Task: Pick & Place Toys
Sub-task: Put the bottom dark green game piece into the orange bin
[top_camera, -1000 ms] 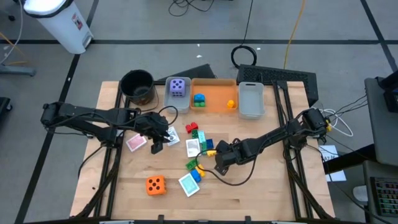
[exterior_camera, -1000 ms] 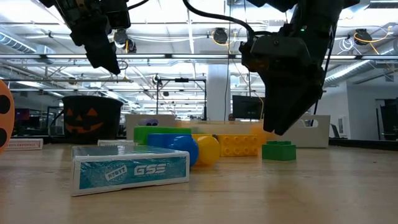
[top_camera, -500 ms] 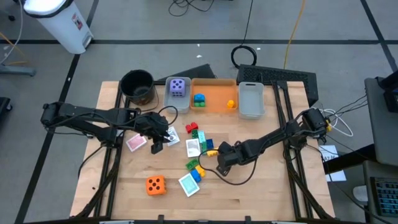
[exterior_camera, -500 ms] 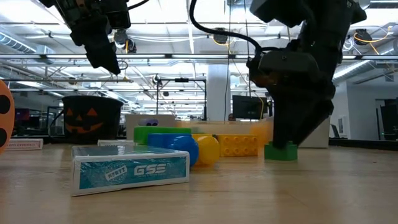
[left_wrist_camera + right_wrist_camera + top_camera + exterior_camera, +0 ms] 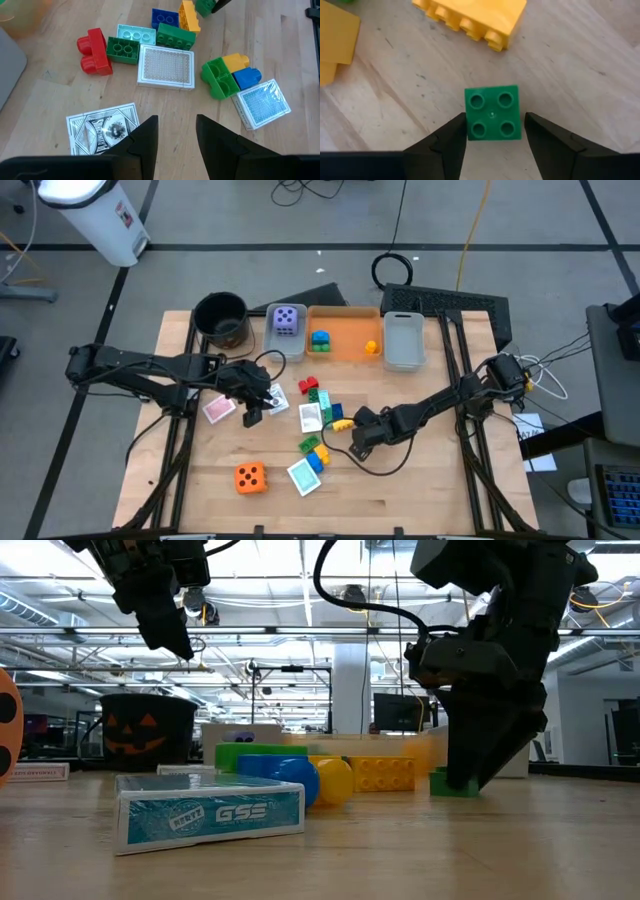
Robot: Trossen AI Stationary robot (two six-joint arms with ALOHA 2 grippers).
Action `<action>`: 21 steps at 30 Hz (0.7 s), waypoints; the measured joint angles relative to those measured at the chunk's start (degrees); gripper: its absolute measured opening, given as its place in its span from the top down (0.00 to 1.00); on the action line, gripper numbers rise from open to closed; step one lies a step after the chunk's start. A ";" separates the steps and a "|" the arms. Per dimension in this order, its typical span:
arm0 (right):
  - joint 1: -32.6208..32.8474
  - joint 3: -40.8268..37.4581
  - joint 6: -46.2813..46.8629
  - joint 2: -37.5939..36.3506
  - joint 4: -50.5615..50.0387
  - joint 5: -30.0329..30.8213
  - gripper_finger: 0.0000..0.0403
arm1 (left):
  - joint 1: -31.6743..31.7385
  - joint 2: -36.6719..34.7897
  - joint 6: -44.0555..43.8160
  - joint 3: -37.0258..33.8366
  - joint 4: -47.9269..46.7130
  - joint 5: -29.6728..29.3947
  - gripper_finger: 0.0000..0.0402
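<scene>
Right pincer (image 5: 492,145) straddles green brick (image 5: 493,113) (fingers touching its sides).

The teal card pack (image 5: 209,812) lying on the wooden surface (image 5: 400,850) is showing white letters on its long side, apparently reading "GSS", with a smaller word beside them too fine to read. Nothing else is showing legible text.

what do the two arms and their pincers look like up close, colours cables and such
Both arms are dark, near-black, built of slim jointed segments. A black cable loops loosely off each arm, near the left pincer and under the right pincer. In the wrist views each pincer ends in two matte black fingers with angular, faceted shapes and flat inner faces. No markings or labels show on them.
</scene>
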 joint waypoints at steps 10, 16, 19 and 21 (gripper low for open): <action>-0.22 -0.03 -0.17 0.07 0.00 1.23 0.67 | 0.00 0.01 0.00 0.00 0.02 0.00 0.66; -0.24 -0.03 0.00 0.09 0.00 1.22 0.66 | -0.02 0.00 0.00 0.00 0.02 0.00 0.66; -0.28 -0.03 0.20 0.09 0.03 0.96 0.66 | -0.01 0.02 -0.04 0.00 0.02 0.00 0.66; -0.28 -0.03 0.24 0.09 0.04 0.88 0.66 | -0.01 0.00 -0.04 0.00 0.04 0.00 0.66</action>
